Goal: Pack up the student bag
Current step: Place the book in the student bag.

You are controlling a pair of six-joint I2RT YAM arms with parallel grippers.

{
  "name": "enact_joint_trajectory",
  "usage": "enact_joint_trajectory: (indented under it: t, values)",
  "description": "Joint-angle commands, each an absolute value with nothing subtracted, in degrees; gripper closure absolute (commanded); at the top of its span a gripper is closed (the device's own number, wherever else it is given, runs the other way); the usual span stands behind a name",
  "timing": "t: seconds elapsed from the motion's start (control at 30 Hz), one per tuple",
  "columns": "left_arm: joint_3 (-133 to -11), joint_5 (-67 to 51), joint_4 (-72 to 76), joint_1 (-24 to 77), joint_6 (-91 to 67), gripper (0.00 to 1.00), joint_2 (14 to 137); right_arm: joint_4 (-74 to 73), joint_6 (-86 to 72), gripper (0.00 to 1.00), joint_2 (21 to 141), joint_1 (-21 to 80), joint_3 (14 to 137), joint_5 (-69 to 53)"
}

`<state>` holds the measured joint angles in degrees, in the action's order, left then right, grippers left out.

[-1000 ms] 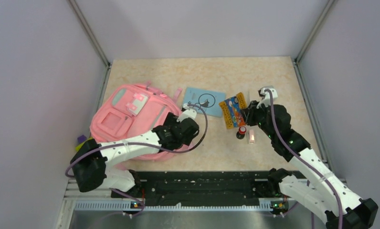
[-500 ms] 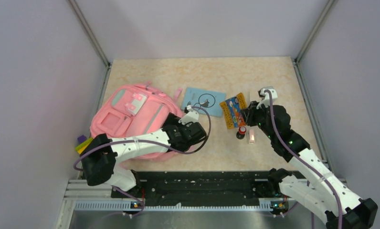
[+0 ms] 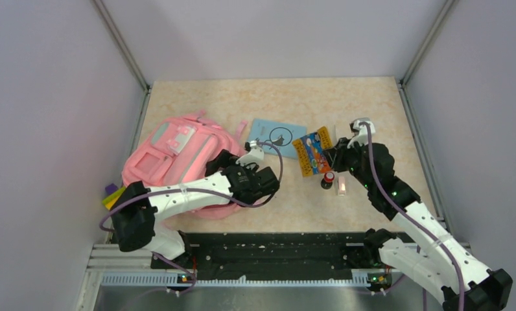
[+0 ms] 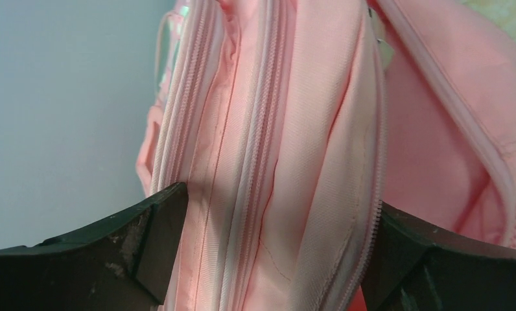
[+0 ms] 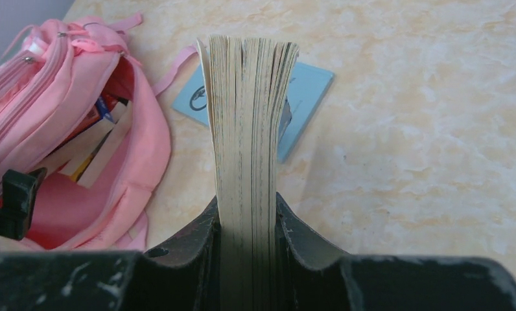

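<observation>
Looking from above, one student bag (image 3: 177, 155) lies on the bench's (image 3: 275, 103) left side, its opening straddled by the left end effector (image 3: 224, 165). The right end effector (image 3: 330, 157), well apart to the bag's right, clenches one book (image 3: 312, 151), with one blue booklet (image 3: 278, 136) between them. Left wrist: the fingers stand open around zippered folds. Right wrist: the bag's mouth (books inside, count unclear) gapes left of the upright pages.

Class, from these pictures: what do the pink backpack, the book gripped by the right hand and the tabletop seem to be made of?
The student bag: soft woven fabric, matte; fine weave, stitched seams and zipper tapes show.
The book: paper, its yellowish page edges stacked; the colourful cover looks printed.
The table: hard, smooth, beige marbled surface; stone or laminate, cannot tell.
</observation>
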<state>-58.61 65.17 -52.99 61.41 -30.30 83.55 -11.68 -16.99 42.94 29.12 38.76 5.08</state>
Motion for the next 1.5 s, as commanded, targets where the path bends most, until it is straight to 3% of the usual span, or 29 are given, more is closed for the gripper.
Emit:
enact_joint_trajectory:
  t: [0.0,0.07,0.17,0.3,0.4,0.5,0.6,0.8,0.87,1.47]
  values:
    - [-62.54,74.1,-64.68,61.17,-35.15,0.07,84.05,-3.07,-21.67,1.0,41.94,29.44,38.82,-1.18]
    - [-63.78,75.49,-68.96,61.15,-37.56,0.14,84.6,-1.5,-24.57,1.0,42.22,29.44,38.32,-4.42]
    - [-66.24,77.67,-77.12,61.13,-43.99,0.48,85.81,3.23,-31.35,1.0,43.04,29.44,36.7,-10.28]
    - [-70.09,79.86,-89.76,61.01,-53.56,0.74,87.5,11.41,-42.73,1.0,44.64,29.65,32.77,-15.98]
    - [-72.7,80.35,-90.92,60.75,-51.83,0.99,86.73,17.54,-48.6,1.0,46.33,32.36,30.95,-16.37]
    - [-75.56,80.5,-88.43,60.47,-46.68,1.0,83.93,20.87,-50.82,1.0,48.39,37.22,30.85,-12.56]
    - [-76.35,78.61,-77.79,60.07,-31.21,1.0,78.84,27.05,-53.9,1.0,51.8,41.22,30.51,-10.34]
    - [-66.71,54.9,-42.09,53.03,-3.03,1.0,59.81,35.76,-56.43,1.0,62.02,46.98,34.06,-7.36]
    - [-64.83,50.08,-38.24,50.17,-1.26,1.0,55.89,37.89,-56.76,1.0,65.54,48.37,35.58,-6.18]
    - [-57.47,44.82,-30.47,44.85,2.11,1.0,51.91,55.92,-61.65,1.0,98.44,55.75,51.15,7.31]
